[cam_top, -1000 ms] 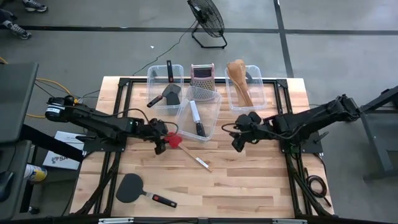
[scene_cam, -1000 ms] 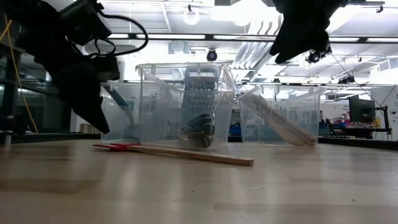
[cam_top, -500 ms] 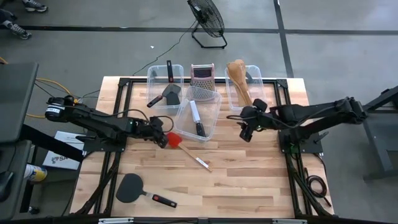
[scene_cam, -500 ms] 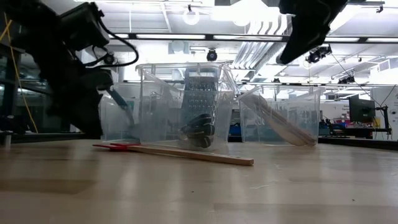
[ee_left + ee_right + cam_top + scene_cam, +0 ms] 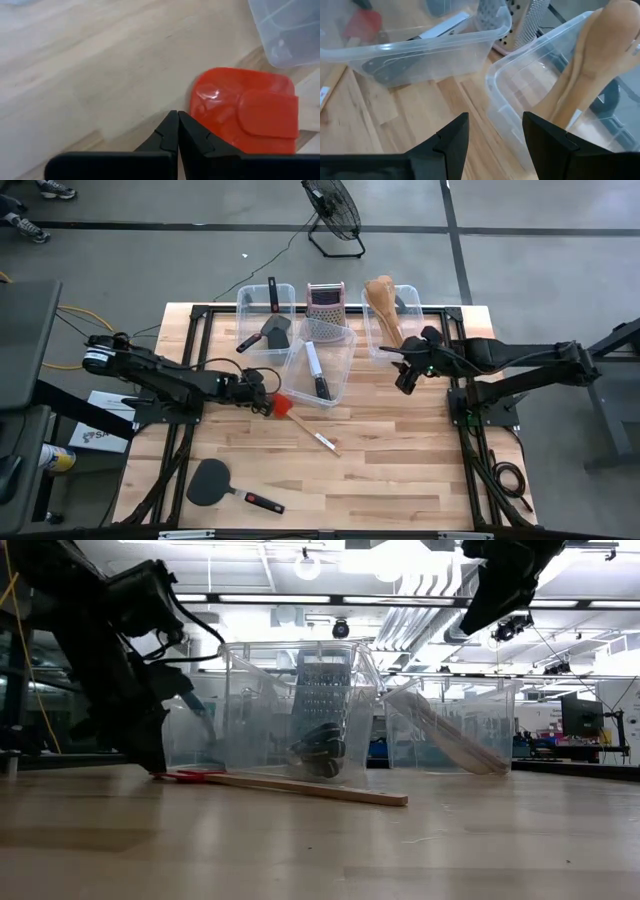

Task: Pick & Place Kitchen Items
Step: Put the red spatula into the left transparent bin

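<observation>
The left arm's fingers (image 5: 177, 131) were pressed together beside the red spatula (image 5: 283, 404), gripping nothing; the right arm's fingers (image 5: 495, 135) stood apart. The red and black spatula (image 5: 212, 481) remained on the surface (image 5: 400, 470).

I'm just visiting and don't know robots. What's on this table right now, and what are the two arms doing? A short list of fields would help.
Left gripper: shut, empty, down at the table beside the red spatula's head
Red spatula: flat on the table, pale handle pointing toward the table's middle
Right gripper: open, empty, raised by the wooden-spoon bin
Wooden-spoon bin: holds pale wooden spoons
Middle bin: tilted, holds a knife
Black spatula: loose on the table's near side
Box grater: behind the middle bin
</observation>
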